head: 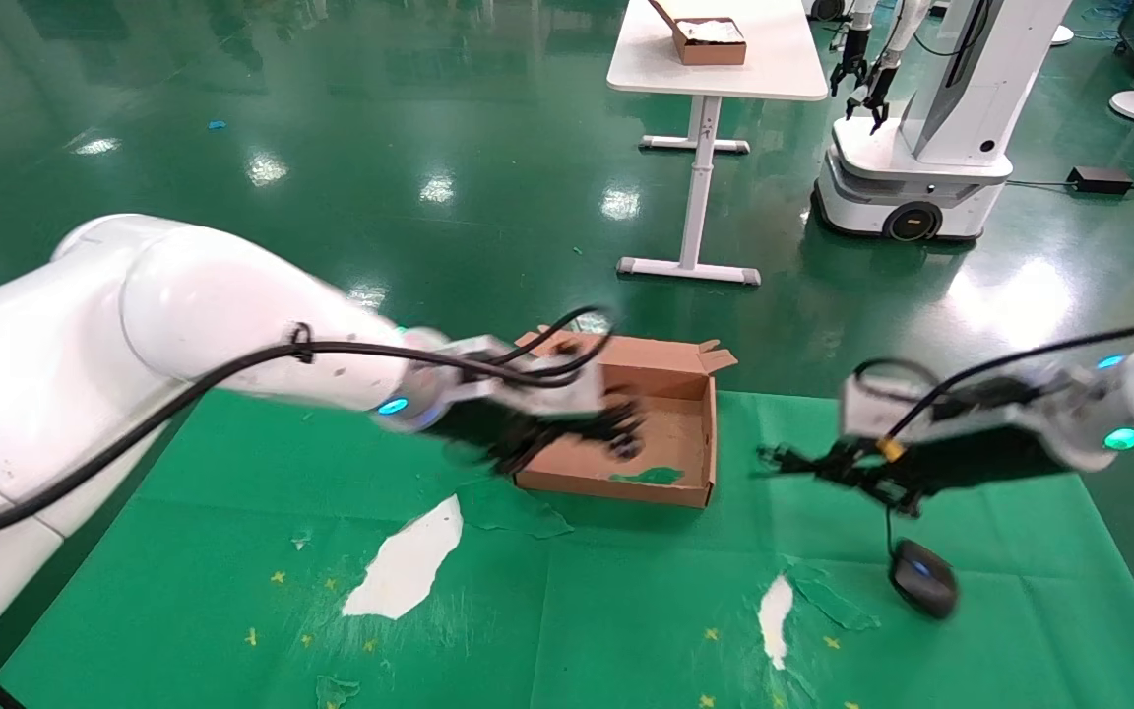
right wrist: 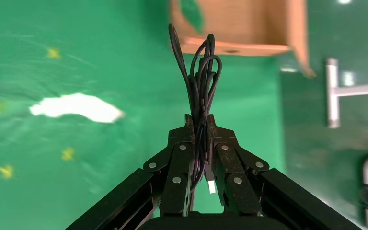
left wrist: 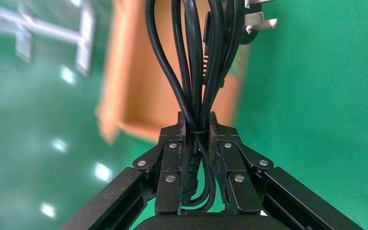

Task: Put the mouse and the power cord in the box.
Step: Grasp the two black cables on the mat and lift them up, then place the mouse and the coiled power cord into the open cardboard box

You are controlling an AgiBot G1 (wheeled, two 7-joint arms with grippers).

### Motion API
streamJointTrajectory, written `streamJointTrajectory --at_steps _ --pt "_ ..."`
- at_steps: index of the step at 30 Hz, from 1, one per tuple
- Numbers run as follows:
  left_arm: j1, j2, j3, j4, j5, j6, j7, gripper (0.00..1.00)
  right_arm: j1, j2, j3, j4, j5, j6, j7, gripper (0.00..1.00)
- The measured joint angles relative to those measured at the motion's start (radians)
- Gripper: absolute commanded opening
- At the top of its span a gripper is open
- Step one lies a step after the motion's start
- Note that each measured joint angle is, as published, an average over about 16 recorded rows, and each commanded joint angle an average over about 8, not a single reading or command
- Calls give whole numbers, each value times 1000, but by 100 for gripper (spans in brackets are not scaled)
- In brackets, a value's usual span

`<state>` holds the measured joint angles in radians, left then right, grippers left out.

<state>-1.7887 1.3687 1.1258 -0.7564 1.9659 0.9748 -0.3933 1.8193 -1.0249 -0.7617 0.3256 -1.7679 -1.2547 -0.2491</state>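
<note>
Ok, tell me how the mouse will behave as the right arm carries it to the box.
The right pincer is shut on the bundled thin cable only, so the mouse hangs below it and will likely swing. The cable looks floppy, so the loops may slip. The mouse probably reaches the box late and may catch on its wall.

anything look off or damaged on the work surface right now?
Yes. The green cover is torn: a large white patch shows near the left, a smaller one near the mouse, with loose flaps curling beside both. The mouse dangles by its thin cable from the right tool, not gripped by its body.
</note>
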Motion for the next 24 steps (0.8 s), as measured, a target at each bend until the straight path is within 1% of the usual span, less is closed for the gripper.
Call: streamJointTrajectory --at_steps 5,10,11,12,18,19,20,24 --pt "1 8 75 -66 -12 -156 9 0 47 49 1 43 -12 -9 21 0" --pt "9 10 171 -110 7 -290 5 0 75 95 -1 94 -26 -26 52 0" --pt "10 10 189 -115 13 -312 2 2 79 103 -2 105 -28 -29 59 0" --pt "11 10 207 -120 19 -331 -1 13 81 111 -2 117 -30 -32 66 0" --pt "12 8 289 -136 55 -408 -34 88 77 147 -2 189 -34 -48 108 0" --pt "11 8 298 -138 59 -415 -40 99 75 151 -2 201 -33 -50 114 0" --pt "10 8 307 -139 63 -421 -47 100 72 154 -1 213 -32 -51 121 0" --pt "5 8 336 -145 70 -437 -73 100 57 164 2 258 -26 -52 145 0"
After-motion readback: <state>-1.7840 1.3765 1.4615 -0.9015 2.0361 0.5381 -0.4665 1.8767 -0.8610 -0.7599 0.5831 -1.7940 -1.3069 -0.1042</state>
